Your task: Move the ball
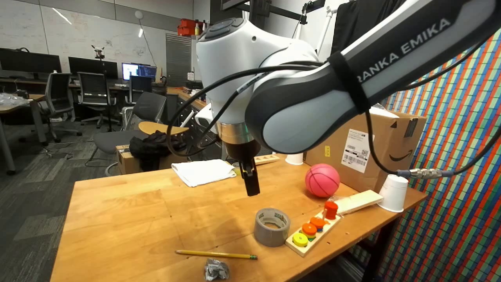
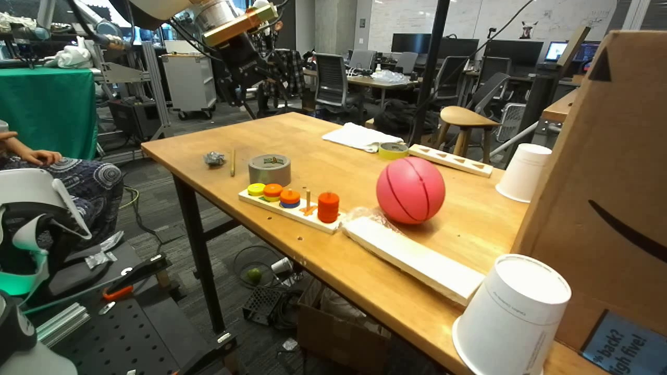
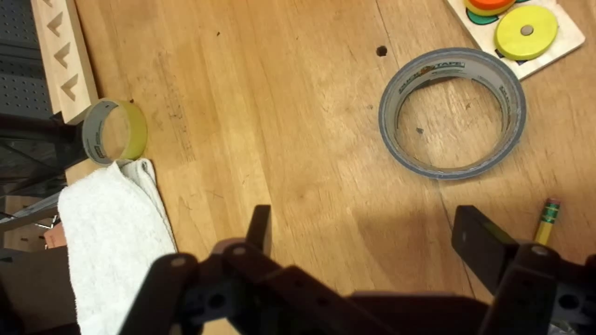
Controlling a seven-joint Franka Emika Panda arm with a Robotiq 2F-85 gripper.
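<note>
The ball (image 1: 322, 180) is pink with dark seam lines. It rests on the wooden table near the large cardboard box, and it also shows in an exterior view (image 2: 410, 190). It is out of view in the wrist view. My gripper (image 3: 363, 218) is open and empty, with its two fingers wide apart above bare table. In an exterior view the gripper (image 1: 252, 188) hangs above the table, well apart from the ball. It is also raised and away from the ball in an exterior view (image 2: 264, 101).
Grey tape roll (image 1: 272, 227), peg board with coloured discs (image 2: 292, 205), wrapped wooden board (image 2: 411, 255), white cups (image 2: 513, 317) and cardboard box (image 1: 364, 145) surround the ball's side. A pencil (image 1: 216, 254), foil lump (image 1: 216, 270), white towel (image 3: 116, 242) and yellow tape roll (image 3: 136, 130) lie elsewhere.
</note>
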